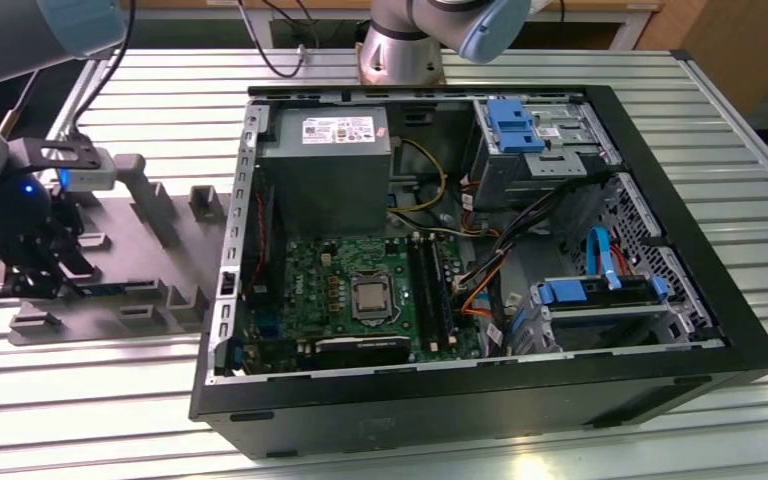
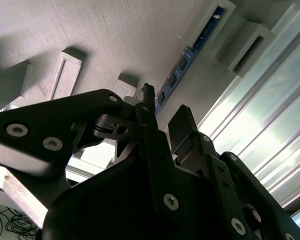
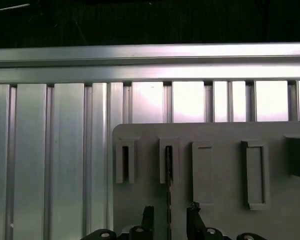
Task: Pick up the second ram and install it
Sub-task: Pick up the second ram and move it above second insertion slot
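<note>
The black two-fingered claw (image 3: 170, 218) is hanging low over the grey plastic parts holder (image 3: 217, 134), its fingers (image 3: 147, 219) standing apart on either side of the second ram (image 3: 168, 175). That ram is a thin blue-green circuit-board stick sitting on edge in one of the holder's narrow upright slots. In the first wrist view a sliver of daylight is showing on each side of the stick, so I'd say the claw is bracketing it and not yet gripping.

In the second wrist view the stick (image 2: 189, 54) is running away from the claw (image 2: 165, 106) along its slot.

From where I'm standing, the worry is the grip. If the fingers are sitting off-centre, one pad could reach the board first and tip it against the slot wall. It could then bind or come up crooked. A pinch on the chips instead of the flat of the board could also let it slip.

Further out, the holder is resting on the ribbed aluminium table (image 1: 518, 455), just beside the open black computer case (image 1: 491, 405). Inside that case the green motherboard (image 1: 337, 265) is lying well apart from the claw (image 1: 31, 262). A tilted stick would have a poor chance of meeting its long black slots (image 1: 427, 290) squarely.
</note>
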You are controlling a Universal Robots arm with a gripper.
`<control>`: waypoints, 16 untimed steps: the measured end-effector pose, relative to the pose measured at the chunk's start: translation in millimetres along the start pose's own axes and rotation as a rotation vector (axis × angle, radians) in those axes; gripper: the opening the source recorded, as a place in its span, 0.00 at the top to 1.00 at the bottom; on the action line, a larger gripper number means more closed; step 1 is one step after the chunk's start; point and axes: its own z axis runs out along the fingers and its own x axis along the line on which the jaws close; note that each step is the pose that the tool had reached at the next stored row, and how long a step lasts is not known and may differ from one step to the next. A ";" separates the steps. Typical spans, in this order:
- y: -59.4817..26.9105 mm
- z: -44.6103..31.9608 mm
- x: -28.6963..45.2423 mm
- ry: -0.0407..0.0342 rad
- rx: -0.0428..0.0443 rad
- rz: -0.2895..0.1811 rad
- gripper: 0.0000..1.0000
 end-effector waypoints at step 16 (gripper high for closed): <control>0.1 9.1 -0.1 -0.0027 -0.0003 -0.005 0.69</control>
